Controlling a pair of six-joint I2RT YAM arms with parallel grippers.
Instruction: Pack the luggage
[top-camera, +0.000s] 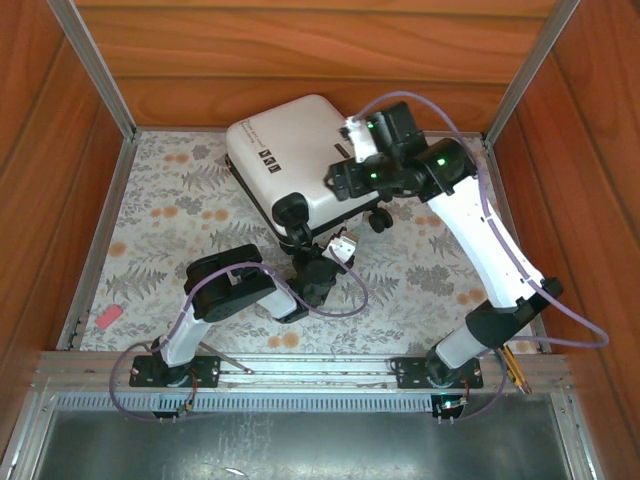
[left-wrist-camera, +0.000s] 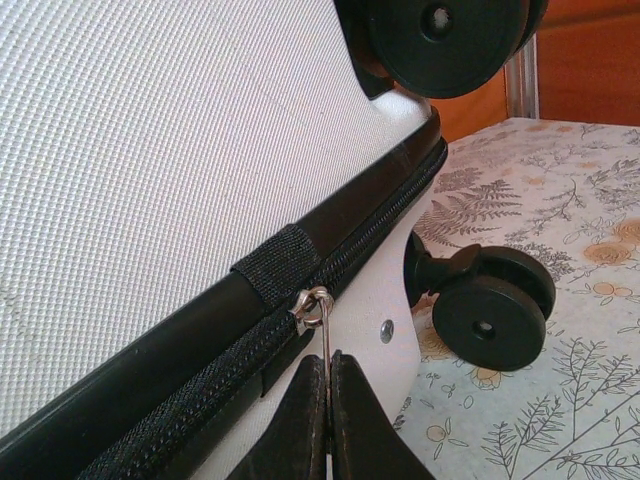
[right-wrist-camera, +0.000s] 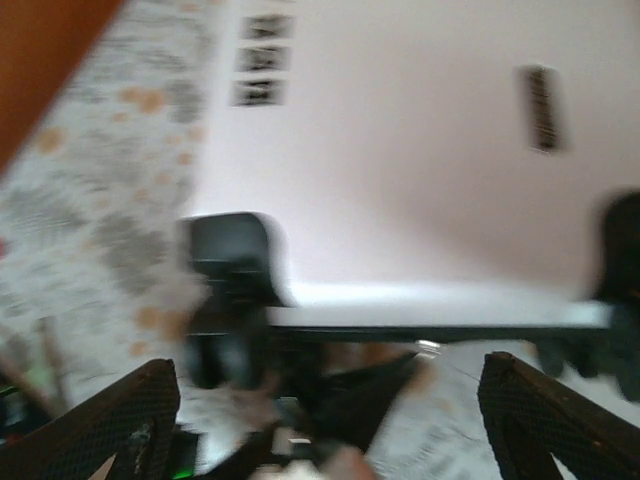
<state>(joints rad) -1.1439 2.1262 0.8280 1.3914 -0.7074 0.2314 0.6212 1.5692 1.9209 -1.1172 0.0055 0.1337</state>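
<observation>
The luggage (top-camera: 290, 160) lies closed and flat at the far middle of the table (top-camera: 170, 230). Its white lid faces up and carries three small black square marks (top-camera: 268, 158) beside a line of print too small to read. The blurred right wrist view shows the same squares (right-wrist-camera: 262, 58) and one more dark label (right-wrist-camera: 541, 108), equally illegible. Its long axis runs diagonally from far left to near right, with the wheeled end toward the arms. One black wheel (left-wrist-camera: 495, 305) rests on the floral cover and another (left-wrist-camera: 440, 35) sits higher. The left jaws are pinched tight on the metal zipper pull (left-wrist-camera: 325, 335) at the near corner. The right jaws stand wide above the lid, holding nothing. A pink scrap (top-camera: 107, 317) lies well apart at the near left, and a yellow-and-black tool (top-camera: 517, 368) lies by the right arm's base.
</observation>
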